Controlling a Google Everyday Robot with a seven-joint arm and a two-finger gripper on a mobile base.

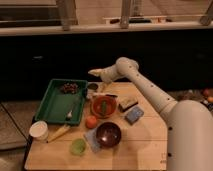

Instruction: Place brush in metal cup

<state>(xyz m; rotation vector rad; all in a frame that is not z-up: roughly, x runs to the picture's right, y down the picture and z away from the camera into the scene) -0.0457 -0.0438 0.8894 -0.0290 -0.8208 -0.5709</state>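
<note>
White arm [150,92] spans bench [142,147]; pincer [96,74] just above upright, mouth-up metal cup [92,88] beside green tray [54,105]; its grip cannot be told.

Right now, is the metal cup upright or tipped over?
Upright: the metal cup stands with its opening upward, beside the green tray. The gripper hangs just above it.

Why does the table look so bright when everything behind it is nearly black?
Camera view: warm light falls on the wooden table and the white arm, while the strip behind lies in deep shadow; the gripper, over the table's far edge just above the metal cup, shows pale against that dark; no harsh glare on the dark red bowl.
</note>
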